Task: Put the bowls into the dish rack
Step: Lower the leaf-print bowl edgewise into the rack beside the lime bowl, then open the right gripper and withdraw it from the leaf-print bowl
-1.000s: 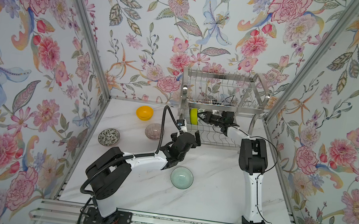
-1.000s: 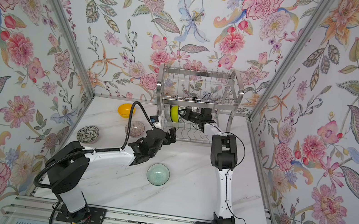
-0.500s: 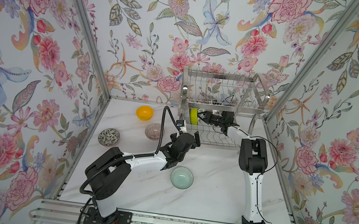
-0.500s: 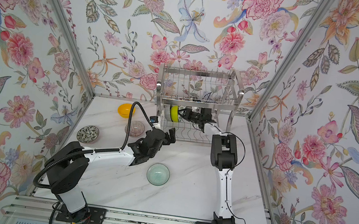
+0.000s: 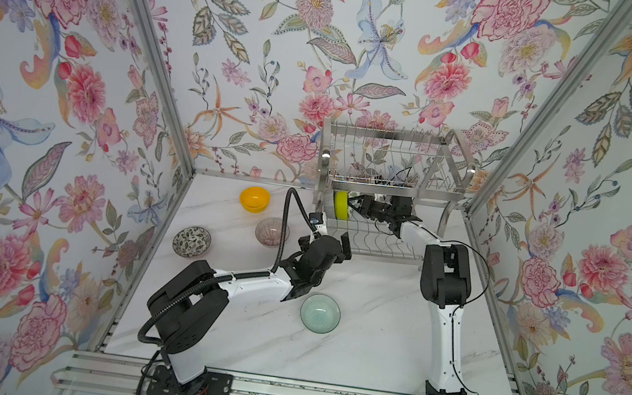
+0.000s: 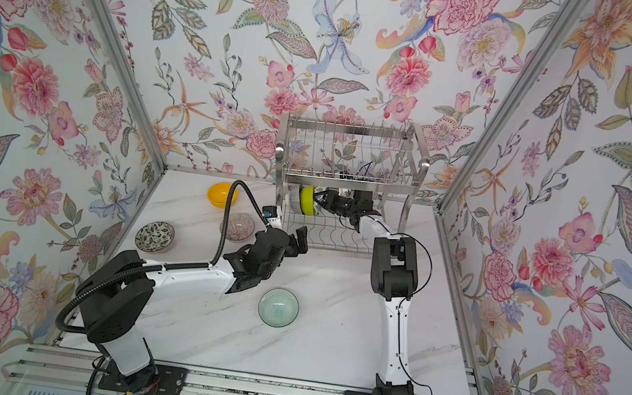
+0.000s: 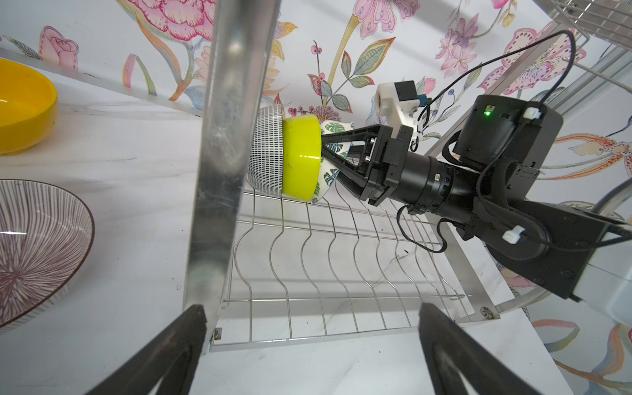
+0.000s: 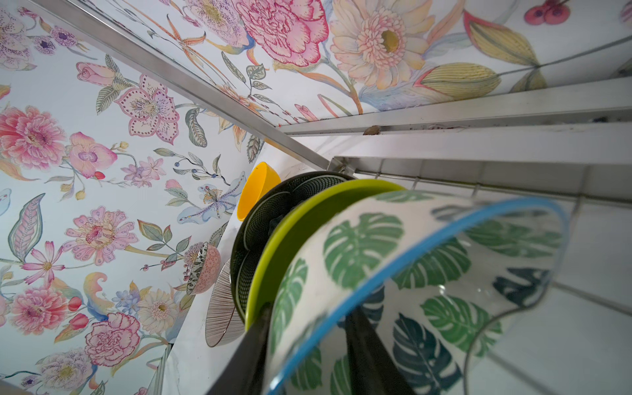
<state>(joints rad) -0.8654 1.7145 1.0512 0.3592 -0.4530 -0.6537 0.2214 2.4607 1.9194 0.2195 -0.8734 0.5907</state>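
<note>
- The dish rack (image 5: 394, 136) stands at the back of the table (image 5: 368, 353). It is stiff steel wire, so I judge that if I knock a bowl against it, the bowl will suffer and not the rack. The wavy dividers of its lower tier prop the bowls on edge.
- My left gripper (image 5: 327, 243) hovers empty with its jaws spread wide. It is just in front of the rack's lower tier, with the pinkish ribbed bowl (image 5: 271, 232) near it.
- Four bowls wait on the table outside the rack. They are that ribbed one, the orange-yellow bowl (image 5: 254, 198), the dark patterned bowl (image 5: 192, 241) and the pale green glass bowl (image 5: 320, 313). I expect the glass ones to be slick and easy to chip. I would take each by the rim, one finger inside and one outside.
- Three bowls stand on edge at the left end of the lower tier, nested close together. In order they are the black-and-white bowl (image 7: 266, 154), the lime-green bowl (image 7: 301, 157) and the leaf-print bowl (image 8: 359, 246).
- The leaf-print bowl looks rigid, light and glazed. I judge it could roll or tip out of its slot if I let it go crooked.
- My right gripper (image 7: 323, 147) reaches in under the upper tier. Its fingers (image 8: 253, 345) straddle the leaf-print bowl's wall at the rim, one outside and one inside. The jaws stand narrow, and I cannot tell whether they pinch the wall or sit loose around it.
</note>
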